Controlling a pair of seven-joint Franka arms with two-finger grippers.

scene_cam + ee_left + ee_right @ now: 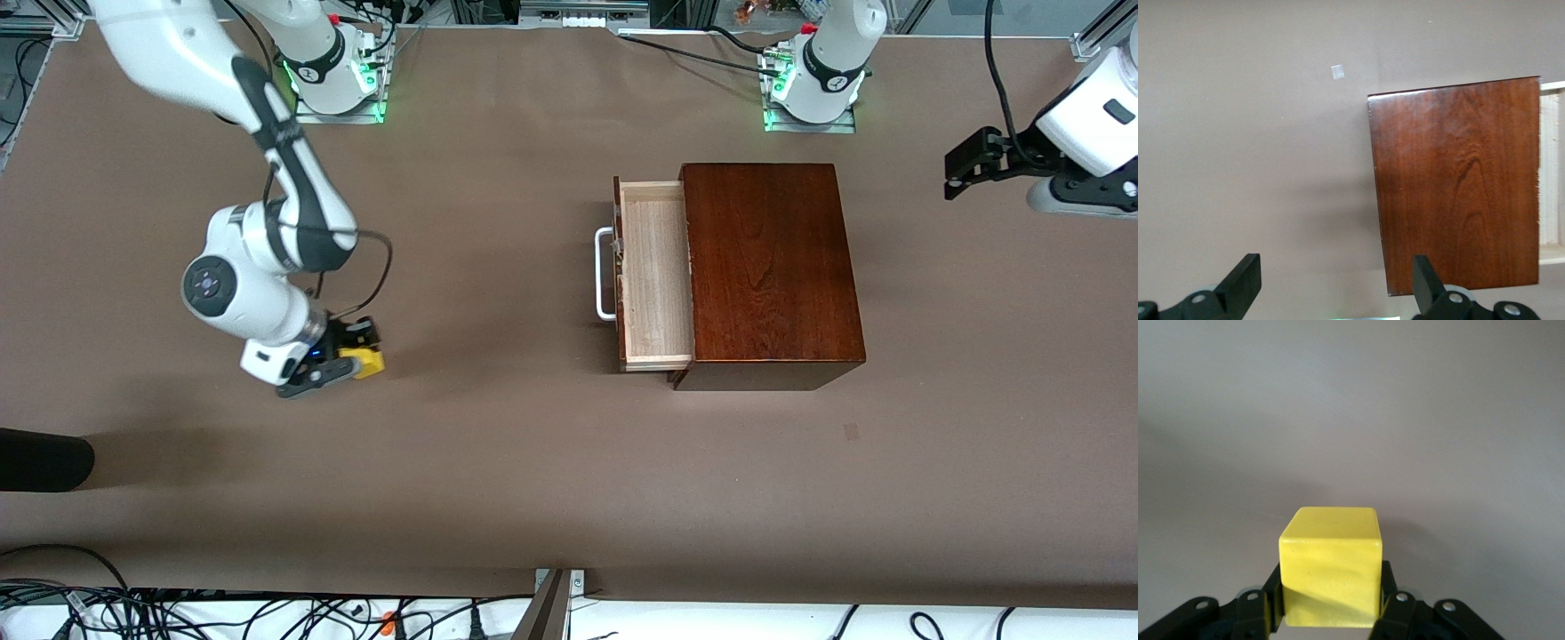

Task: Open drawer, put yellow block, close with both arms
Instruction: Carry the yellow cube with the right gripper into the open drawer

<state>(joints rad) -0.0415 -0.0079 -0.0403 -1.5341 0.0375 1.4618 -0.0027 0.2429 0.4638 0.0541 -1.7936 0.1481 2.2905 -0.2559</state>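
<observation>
The yellow block (368,360) is between the fingers of my right gripper (348,356), low over the table toward the right arm's end; it does not touch the table. In the right wrist view the block (1331,567) fills the gap and both fingers (1275,597) press its sides. The drawer (655,276) stands pulled out of the dark wooden box (769,267), its pale tray empty, its white handle (604,272) facing the right arm's end. My left gripper (956,173) is open and empty, in the air beside the box, and is moving. The left wrist view shows its spread fingers (1245,280) and the box top (1458,187).
A black object (40,458) lies at the table's edge at the right arm's end, nearer to the front camera. A small pale mark (851,432) is on the table near the box. Cables run along the front edge.
</observation>
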